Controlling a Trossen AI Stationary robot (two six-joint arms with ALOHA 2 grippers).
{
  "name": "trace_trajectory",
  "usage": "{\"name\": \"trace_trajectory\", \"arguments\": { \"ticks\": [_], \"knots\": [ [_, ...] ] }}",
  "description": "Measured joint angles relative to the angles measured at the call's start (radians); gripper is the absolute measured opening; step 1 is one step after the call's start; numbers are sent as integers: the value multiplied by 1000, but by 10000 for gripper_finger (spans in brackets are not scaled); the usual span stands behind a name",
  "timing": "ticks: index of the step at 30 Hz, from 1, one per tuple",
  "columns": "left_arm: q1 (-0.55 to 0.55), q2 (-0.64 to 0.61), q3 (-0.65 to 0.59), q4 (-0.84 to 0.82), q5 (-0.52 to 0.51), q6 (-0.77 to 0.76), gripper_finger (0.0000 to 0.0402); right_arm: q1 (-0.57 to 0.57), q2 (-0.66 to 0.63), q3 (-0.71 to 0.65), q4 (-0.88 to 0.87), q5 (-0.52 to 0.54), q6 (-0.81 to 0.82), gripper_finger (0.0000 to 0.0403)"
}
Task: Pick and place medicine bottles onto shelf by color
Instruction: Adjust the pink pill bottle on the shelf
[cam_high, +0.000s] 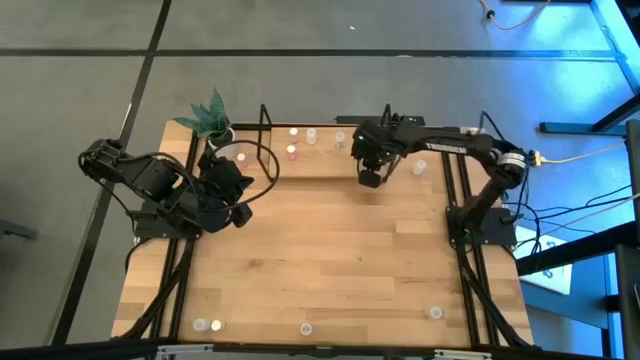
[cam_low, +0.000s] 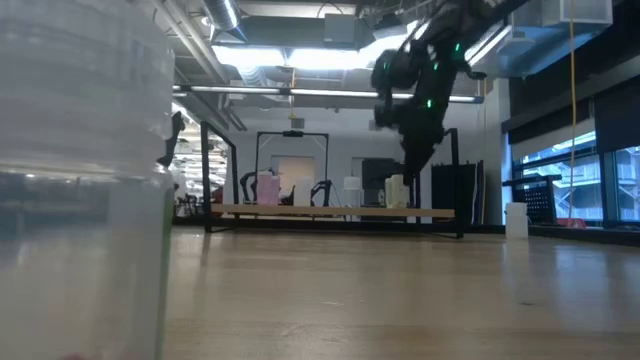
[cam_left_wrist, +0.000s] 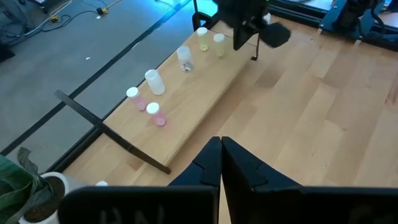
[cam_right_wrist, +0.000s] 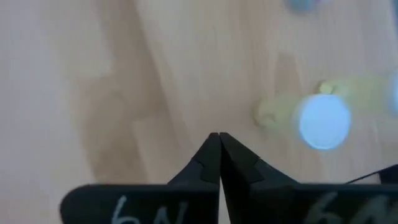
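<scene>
Right pincer: clenched, empty, upper centre above shelf; probably mid-transit. Left pincer: clenched, idle, frame left.

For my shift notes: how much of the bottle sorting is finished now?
Done: about six bottles stand on the shelf. In hand: nothing; the right end effector hangs shut and empty by the shelf, the left end effector is shut too. Left: six loose bottles, four along the table's near edge and one on the table at each side of the shelf.
</scene>
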Motion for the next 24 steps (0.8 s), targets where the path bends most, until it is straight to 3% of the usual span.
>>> {"name": "trace_trajectory", "arguments": {
  "ticks": [3,9,17,24],
  "knots": [
    [0,0,0,0,17,0,3,55,-71,24,-46,16,52,4],
    [-13,0,0,-1,55,1,11,262,-188,114,-82,215,79,3],
    [-65,0,0,-21,66,-1,1,440,-204,299,-180,209,187,2],
    [-124,0,0,-23,212,-7,11,555,-204,353,-184,112,199,2]
  ]
}}
